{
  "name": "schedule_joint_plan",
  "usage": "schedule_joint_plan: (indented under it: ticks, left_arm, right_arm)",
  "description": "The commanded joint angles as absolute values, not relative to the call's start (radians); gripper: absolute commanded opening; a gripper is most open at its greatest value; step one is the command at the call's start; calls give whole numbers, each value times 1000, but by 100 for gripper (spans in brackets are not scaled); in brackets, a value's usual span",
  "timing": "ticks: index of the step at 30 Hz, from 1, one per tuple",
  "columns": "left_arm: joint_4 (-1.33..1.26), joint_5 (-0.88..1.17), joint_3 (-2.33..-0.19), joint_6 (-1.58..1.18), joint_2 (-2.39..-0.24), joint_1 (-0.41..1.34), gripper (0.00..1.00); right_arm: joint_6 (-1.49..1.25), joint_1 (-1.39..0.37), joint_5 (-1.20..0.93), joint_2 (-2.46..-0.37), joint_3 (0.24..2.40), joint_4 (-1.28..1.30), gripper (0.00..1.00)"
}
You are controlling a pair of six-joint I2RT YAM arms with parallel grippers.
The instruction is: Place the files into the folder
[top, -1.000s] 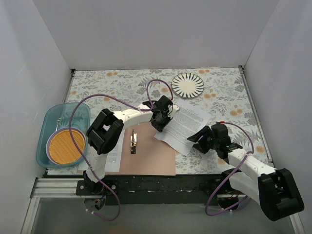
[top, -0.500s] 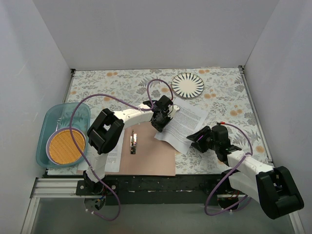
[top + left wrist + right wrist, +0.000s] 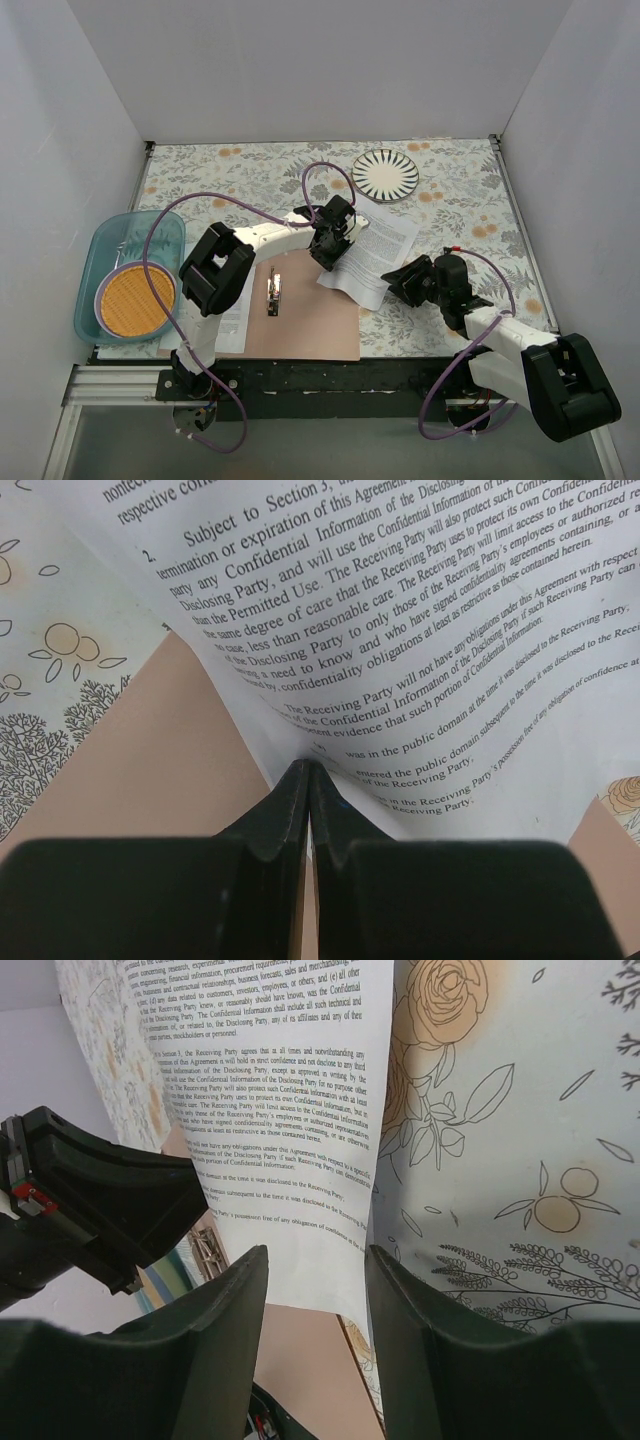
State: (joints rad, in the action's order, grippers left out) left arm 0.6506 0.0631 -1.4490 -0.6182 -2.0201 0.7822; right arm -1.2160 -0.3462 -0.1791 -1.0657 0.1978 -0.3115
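Observation:
A white printed sheet [image 3: 378, 250] lies tilted, partly over the right edge of the open brown folder [image 3: 315, 320], partly on the floral cloth. My left gripper [image 3: 323, 260] is shut on the sheet's left edge; in the left wrist view the fingers [image 3: 295, 800] pinch the paper [image 3: 400, 630] above the folder [image 3: 150, 770]. My right gripper [image 3: 394, 281] is open at the sheet's near right corner. In the right wrist view the sheet [image 3: 270, 1090] hangs between the open fingers [image 3: 225, 1310], with the folder [image 3: 300, 1370] below. Another printed sheet [image 3: 236, 315] lies on the folder's left side, by the silver fastener [image 3: 272, 292].
A teal tray [image 3: 110, 240] holding a round orange-centred disc [image 3: 135, 298] stands at the left edge. A round striped plate [image 3: 385, 174] sits at the back. White walls enclose the table. The left arm's black wrist [image 3: 90, 1200] shows in the right wrist view.
My right gripper has moved slightly towards the back, still at the sheet's near right corner. The left gripper holds the sheet in the same place.

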Motion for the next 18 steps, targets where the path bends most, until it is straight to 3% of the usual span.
schedule_joint_plan:
  ticks: [1,8,13,18]
  left_arm:
    - [723,46,-1450,-617,-2049,784,0]
    - [724,52,-1457,-623,-2054,784,0]
    - [738,49,-1483,-621,-2062,784,0]
    - [746,51,-1497,-623,-2066,785,0]
  right_arm:
    - [-1213,-342,-181,-1045,178,-325,52]
    - [-1212,-347,-199,-1043,140,-448,51]
    - [-1132,-370,-176,-1167,242,-307,48]
    - [-1065,-397,-155,-1204,262,-341,49]
